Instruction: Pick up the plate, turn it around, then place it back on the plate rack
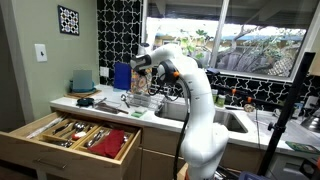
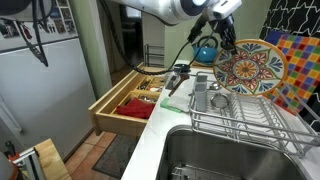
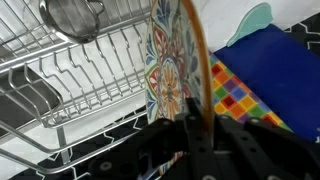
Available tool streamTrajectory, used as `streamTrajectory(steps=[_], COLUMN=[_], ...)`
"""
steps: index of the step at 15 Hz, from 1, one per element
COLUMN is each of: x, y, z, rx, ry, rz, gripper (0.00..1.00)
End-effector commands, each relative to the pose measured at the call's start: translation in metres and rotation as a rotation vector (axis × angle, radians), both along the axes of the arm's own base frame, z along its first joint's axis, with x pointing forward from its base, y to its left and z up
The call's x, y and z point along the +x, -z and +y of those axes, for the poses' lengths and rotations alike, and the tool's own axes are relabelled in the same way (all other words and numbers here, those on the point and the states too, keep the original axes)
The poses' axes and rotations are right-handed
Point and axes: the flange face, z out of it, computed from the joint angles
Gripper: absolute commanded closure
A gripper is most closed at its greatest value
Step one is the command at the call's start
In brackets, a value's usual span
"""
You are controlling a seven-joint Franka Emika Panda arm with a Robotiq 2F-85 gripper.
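Note:
The plate (image 3: 197,55) has an orange-brown rim and a colourful patterned face. It stands upright and edge-on in the wrist view, with its rim between my fingers. My gripper (image 3: 195,135) is shut on the plate. In an exterior view the plate (image 2: 252,66) shows its round patterned face, and my gripper (image 2: 228,45) holds it by its left edge above the far end of the plate rack (image 2: 250,122). The silvery wire rack (image 3: 80,85) lies below and left of the plate in the wrist view. In an exterior view my gripper (image 1: 142,70) hangs over the counter.
A teal kettle (image 2: 205,50) stands behind the rack. A wooden cutlery drawer (image 2: 135,100) stands open below the counter and also shows in an exterior view (image 1: 70,135). A sink (image 2: 215,158) is beside the rack. A checkered board (image 3: 245,95) and a blue panel (image 3: 275,60) lie right of the plate.

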Motion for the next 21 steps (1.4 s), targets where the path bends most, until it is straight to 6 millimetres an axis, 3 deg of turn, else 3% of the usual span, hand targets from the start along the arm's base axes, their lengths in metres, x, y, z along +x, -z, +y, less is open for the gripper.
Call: streamTrajectory(steps=[1, 9, 14, 21], x=[-0.007, -0.008, -0.007, -0.02], y=[-0.02, -0.032, -0.039, -0.068], z=[0.012, 0.021, 0.021, 0.017], rx=[-0.018, -0.067, -0.109, -0.185], ry=[0.003, -0.017, -0.116, -0.301], rz=[0.023, 0.074, 0.122, 0.283], gripper=[0.94, 0.94, 0.95, 0.95])
